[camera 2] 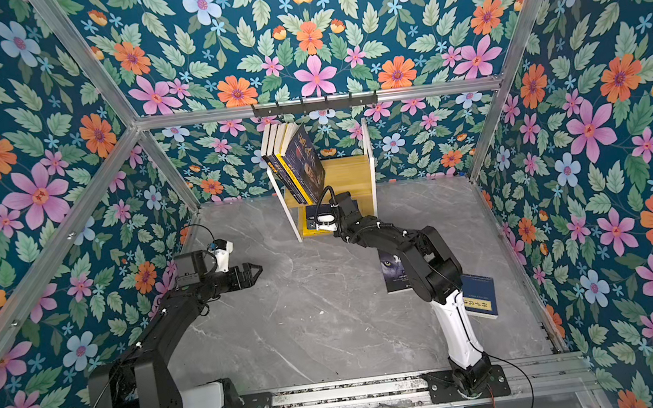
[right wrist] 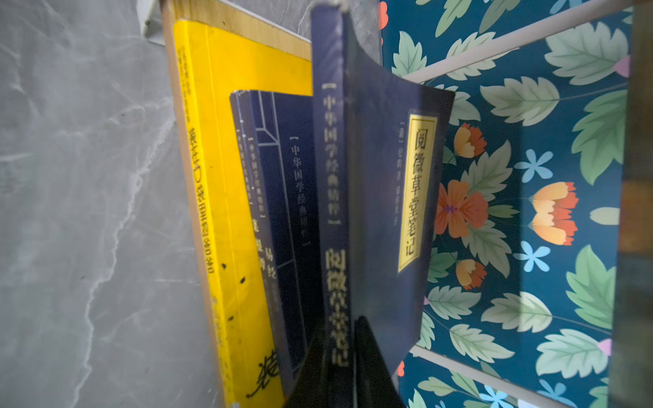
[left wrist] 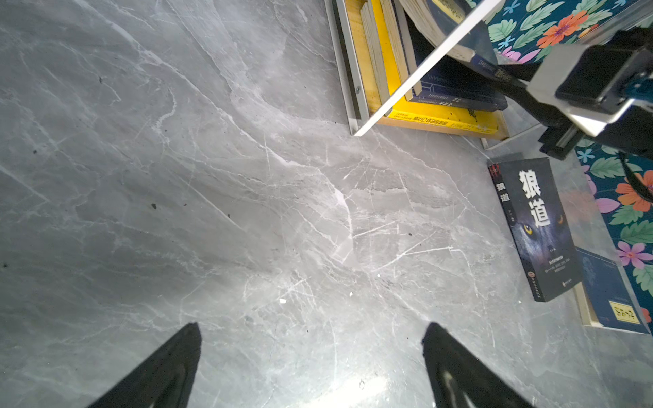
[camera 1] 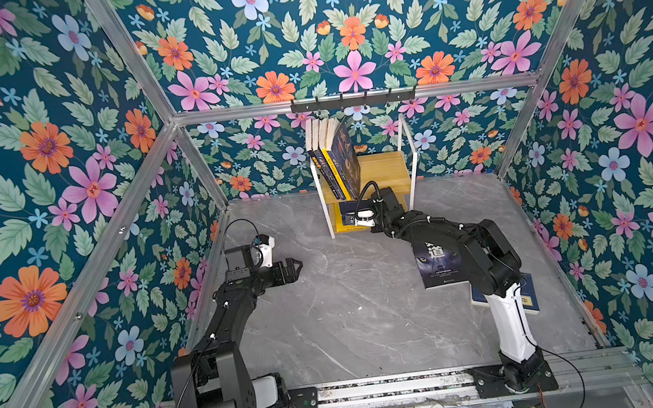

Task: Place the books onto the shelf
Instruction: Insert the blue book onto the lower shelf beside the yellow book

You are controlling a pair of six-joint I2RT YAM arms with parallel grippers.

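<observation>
The shelf (camera 1: 385, 169) (camera 2: 349, 177) stands at the back wall. Several books (camera 1: 334, 154) (camera 2: 294, 154) lean left on its top board. A yellow book (right wrist: 226, 141) (left wrist: 441, 118) lies flat on the lower board with navy books (right wrist: 282, 176) on top. My right gripper (right wrist: 341, 328) reaches into the lower tier, shut on the spine of a navy book with a yellow label (right wrist: 388, 176), held just over that stack. A black wolf-eye book (camera 1: 438, 261) (left wrist: 537, 226) and a navy book (camera 2: 479, 296) (left wrist: 611, 300) lie on the table under the right arm. My left gripper (camera 1: 296, 266) (left wrist: 311, 328) hovers open and holds nothing.
A black hook rail (camera 1: 353, 100) hangs above the shelf on the back frame. Floral walls close in the grey marble table (camera 1: 350, 315) on three sides. The right arm stretches across the wolf-eye book toward the shelf.
</observation>
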